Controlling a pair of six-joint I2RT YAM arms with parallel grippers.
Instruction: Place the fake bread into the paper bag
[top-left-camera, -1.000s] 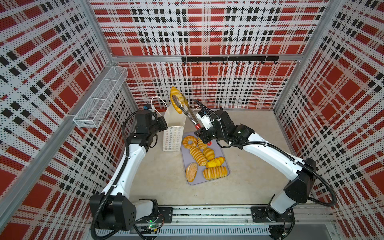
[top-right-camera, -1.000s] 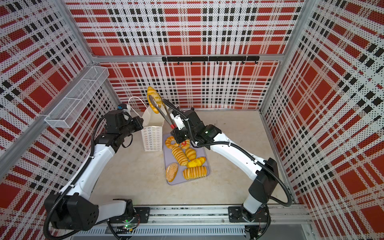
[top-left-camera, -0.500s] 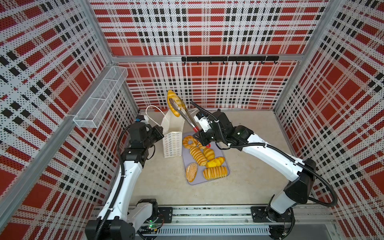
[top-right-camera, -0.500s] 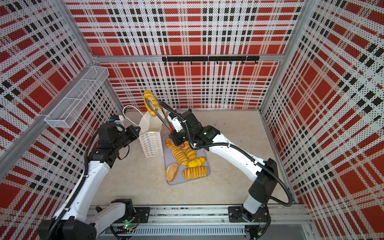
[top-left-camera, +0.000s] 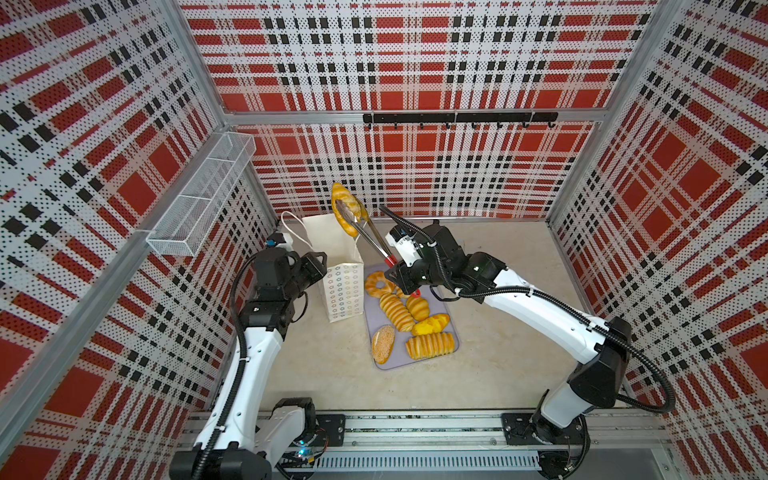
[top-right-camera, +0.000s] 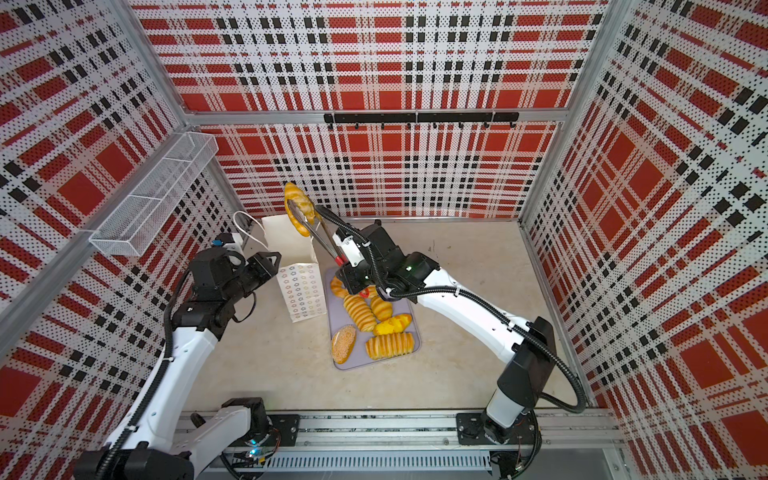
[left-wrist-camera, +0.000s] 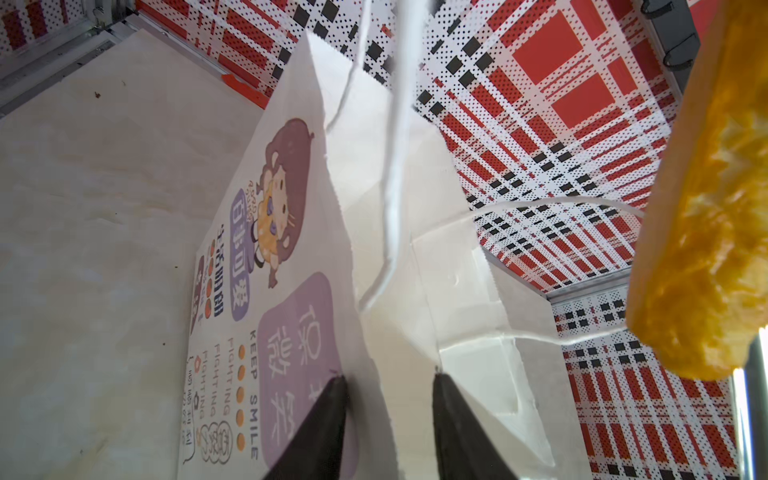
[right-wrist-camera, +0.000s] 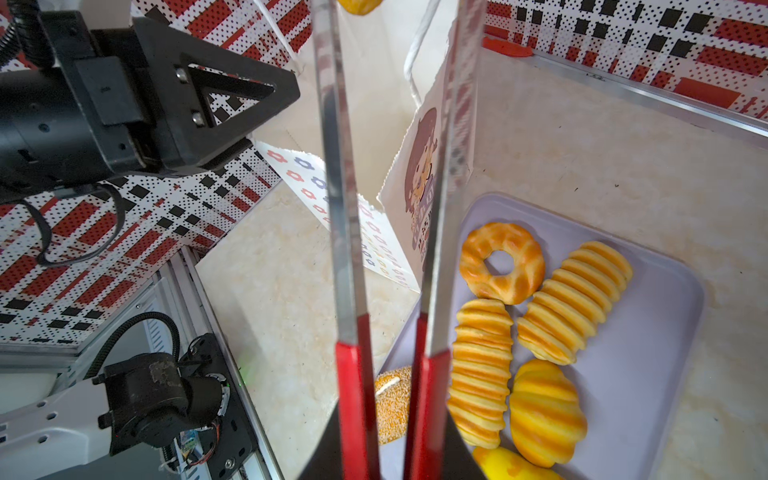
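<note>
Standing at the left, the left gripper (top-left-camera: 321, 261) is seen with jaws narrowly parted astride the rim of the upright paper bag (top-left-camera: 341, 286). One long fake bread (top-left-camera: 348, 204) is pinched in the tongs (top-left-camera: 370, 241), raised above the bag's open top. The tongs' red handles are clamped by the right gripper (top-left-camera: 401, 277). Seven other breads (top-left-camera: 397, 311) are seen on the lilac tray (top-left-camera: 399, 365).

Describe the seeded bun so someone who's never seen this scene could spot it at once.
Look for the grey tray beside the white paper bag, mid-table. The seeded bun lies at the tray's front corner on the bag's side. It alone is brown and grainy; the other breads are glossy golden yellow.
</note>
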